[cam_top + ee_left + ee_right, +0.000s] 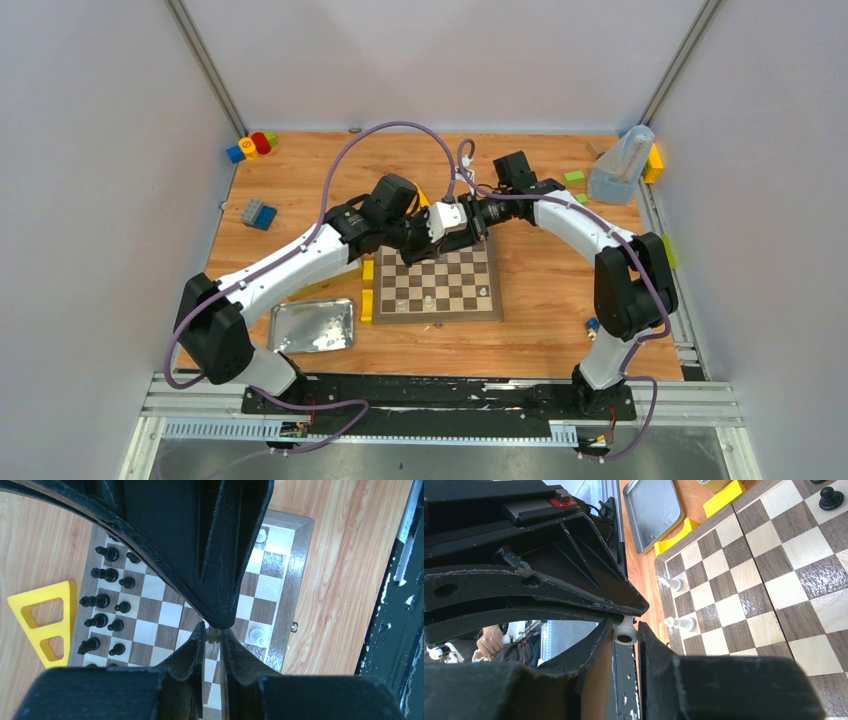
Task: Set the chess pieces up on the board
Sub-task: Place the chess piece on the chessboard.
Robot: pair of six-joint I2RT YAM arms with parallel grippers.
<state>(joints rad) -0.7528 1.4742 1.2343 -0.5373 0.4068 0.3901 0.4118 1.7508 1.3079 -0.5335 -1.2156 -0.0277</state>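
Over the upper edge of the board (440, 290) in the overhead view, the left fingers (189, 656) and right fingers (659, 652) both clench one white piece (625, 630), apparently to pass it across.

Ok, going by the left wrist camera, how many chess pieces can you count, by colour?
Black pieces in clear view: 10, with more partly hidden
White pieces standing on the board: 2
Held white piece in the left gripper: 1
Total: 13

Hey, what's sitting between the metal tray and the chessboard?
Yellow blocks lie between the tray and the chessboard, beside its edge; the top view shows them best.
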